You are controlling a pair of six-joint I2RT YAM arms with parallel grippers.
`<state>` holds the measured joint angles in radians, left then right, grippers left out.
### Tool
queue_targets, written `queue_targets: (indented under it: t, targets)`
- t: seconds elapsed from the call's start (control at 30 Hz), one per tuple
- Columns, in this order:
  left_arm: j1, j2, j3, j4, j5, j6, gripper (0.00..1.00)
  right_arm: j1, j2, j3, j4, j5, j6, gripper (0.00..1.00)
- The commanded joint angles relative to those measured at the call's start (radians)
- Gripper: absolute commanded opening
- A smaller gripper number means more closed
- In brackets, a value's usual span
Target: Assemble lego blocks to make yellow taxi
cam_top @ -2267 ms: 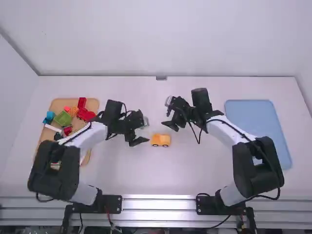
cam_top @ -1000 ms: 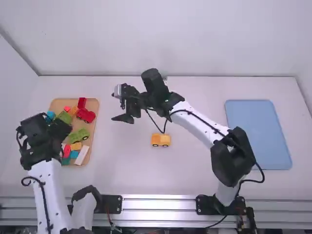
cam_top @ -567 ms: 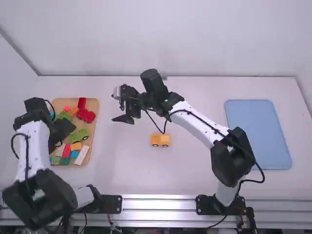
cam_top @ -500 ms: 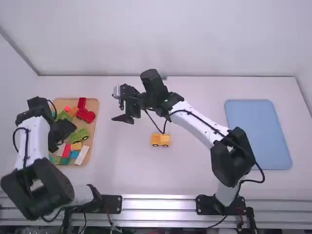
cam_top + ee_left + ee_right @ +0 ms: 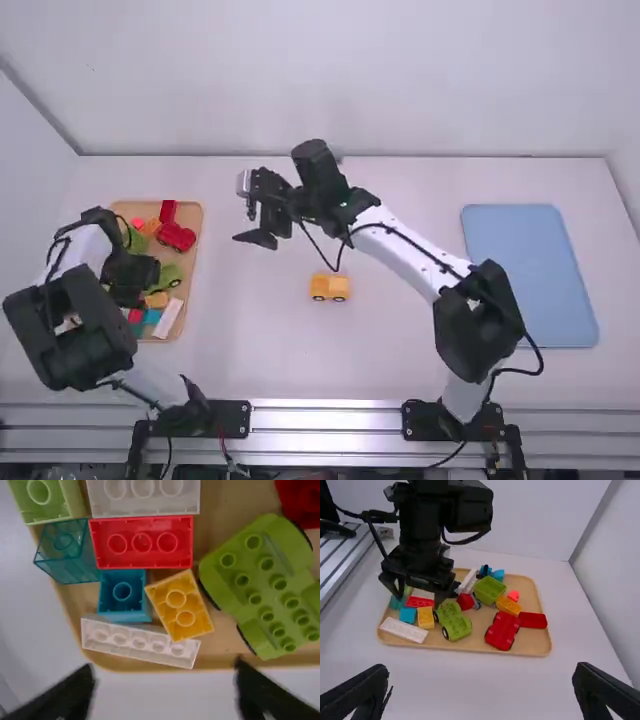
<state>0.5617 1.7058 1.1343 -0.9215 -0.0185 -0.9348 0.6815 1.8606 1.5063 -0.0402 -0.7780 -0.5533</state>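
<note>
left pincer [image 5: 143, 287]: wide, empty, over tray [image 5: 196, 222] | right pincer [image 5: 243, 222]: wide, empty | yellow car [image 5: 330, 288]: well off tray edge

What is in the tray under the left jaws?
A red block, a blue block, a yellow block, white blocks and a green wheeled base. What they cover underneath cannot be seen.

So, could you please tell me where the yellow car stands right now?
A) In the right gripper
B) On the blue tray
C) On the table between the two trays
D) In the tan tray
C: the yellow car stands on the table, between the tan tray and the blue tray.
</note>
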Motion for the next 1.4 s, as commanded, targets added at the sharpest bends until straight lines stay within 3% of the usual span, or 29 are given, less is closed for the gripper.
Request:
queue_targets:
  t: [0.0,0.13,0.57,0.77,1.37]
  targets:
    - [-0.005,0.008,0.002,0.013,0.003,-0.081,0.64,-0.005,0.005,0.034,0.001,0.001,0.004,0.98]
    - [-0.005,0.008,-0.045,0.082,0.013,-0.127,0.5,-0.015,0.005,0.031,0.001,0.007,0.004,0.98]
    - [-0.019,0.008,-0.156,0.234,0.022,-0.153,0.54,-0.021,0.005,0.031,-0.011,0.051,0.005,0.98]
    - [-0.019,0.008,-0.194,0.275,0.019,-0.174,0.44,-0.02,0.005,0.031,-0.013,0.055,0.004,0.98]
    - [-0.019,0.008,-0.257,0.36,-0.023,-0.195,0.36,-0.021,0.005,0.031,-0.014,0.054,0.004,0.98]
